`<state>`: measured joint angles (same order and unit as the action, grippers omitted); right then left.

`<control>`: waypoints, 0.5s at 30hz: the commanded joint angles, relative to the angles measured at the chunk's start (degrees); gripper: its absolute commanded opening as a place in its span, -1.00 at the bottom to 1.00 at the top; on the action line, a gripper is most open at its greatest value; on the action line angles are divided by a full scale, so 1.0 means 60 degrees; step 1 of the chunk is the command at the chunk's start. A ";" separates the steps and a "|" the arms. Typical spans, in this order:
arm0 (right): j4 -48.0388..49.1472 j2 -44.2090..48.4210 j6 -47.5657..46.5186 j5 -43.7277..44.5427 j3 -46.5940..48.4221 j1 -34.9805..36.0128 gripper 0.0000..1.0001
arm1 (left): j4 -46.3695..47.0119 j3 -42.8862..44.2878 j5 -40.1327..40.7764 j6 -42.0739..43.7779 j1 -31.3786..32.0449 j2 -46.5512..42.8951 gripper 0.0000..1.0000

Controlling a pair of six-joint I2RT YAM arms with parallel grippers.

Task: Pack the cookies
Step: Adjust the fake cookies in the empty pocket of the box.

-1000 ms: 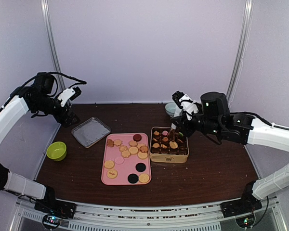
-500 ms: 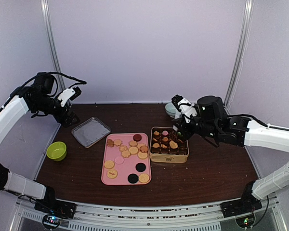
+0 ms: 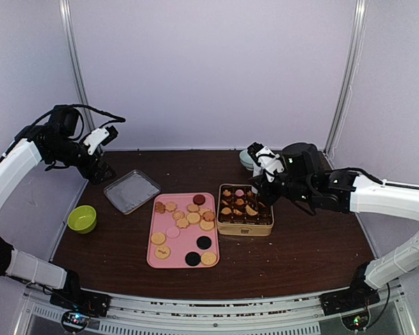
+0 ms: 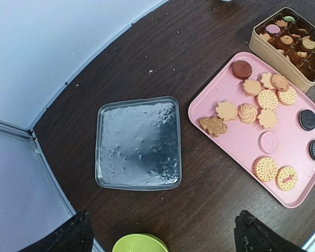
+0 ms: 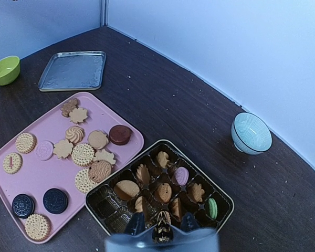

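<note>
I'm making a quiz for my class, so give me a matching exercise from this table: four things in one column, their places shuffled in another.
1 green bowl
2 silver tray
3 striped bowl
4 gold tin

A just right of the pink tray
B far side, behind the tin
C table's left edge
D left of the pink tray, farther back

Pairs: 1-C, 2-D, 3-B, 4-A
</note>
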<state>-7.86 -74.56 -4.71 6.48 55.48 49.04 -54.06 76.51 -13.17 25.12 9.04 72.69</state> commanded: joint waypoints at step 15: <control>0.0227 0.0430 -0.0021 -0.0134 0.0595 -0.0400 -0.64 | 0.0030 0.0214 -0.0358 0.0061 -0.0052 -0.0026 0.91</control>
<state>-7.94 -73.41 -4.62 6.20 56.45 47.46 -54.15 76.51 -13.91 25.12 9.04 72.69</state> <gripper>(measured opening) 0.217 0.955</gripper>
